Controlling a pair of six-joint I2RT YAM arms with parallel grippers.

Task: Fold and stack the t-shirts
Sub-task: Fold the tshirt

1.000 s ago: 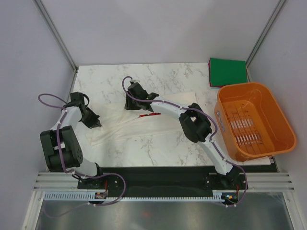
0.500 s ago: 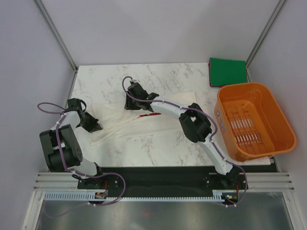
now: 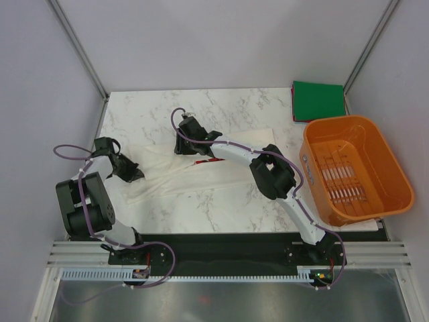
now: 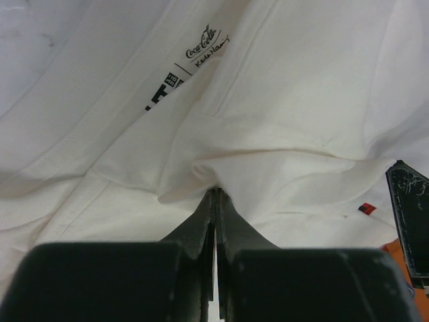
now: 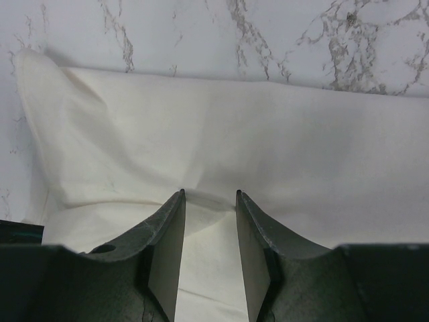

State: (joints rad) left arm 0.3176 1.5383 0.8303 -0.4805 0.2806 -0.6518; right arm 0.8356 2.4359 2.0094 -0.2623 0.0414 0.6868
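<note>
The white t-shirt (image 3: 228, 171) lies spread and creased across the middle of the marble table, a bit of its red print (image 3: 208, 162) showing. My left gripper (image 3: 134, 173) is shut on a fold of it near its left end; the left wrist view shows the pinched cloth (image 4: 216, 191) and the neck label (image 4: 194, 64). My right gripper (image 3: 183, 145) is open, its fingertips at a fold well in from the shirt's far edge (image 5: 209, 194) with cloth between the jaws. The folded dark green t-shirt (image 3: 318, 100) lies at the far right corner.
An orange slatted basket (image 3: 355, 127) stands at the right, just in front of the green shirt. Bare marble (image 3: 147, 114) shows at the far left and along the near edge. Grey walls close in the table's sides.
My left gripper has shifted slightly down and left with the cloth in it, and the shirt's left end has been drawn along and reshaped. The right arm has not moved.
</note>
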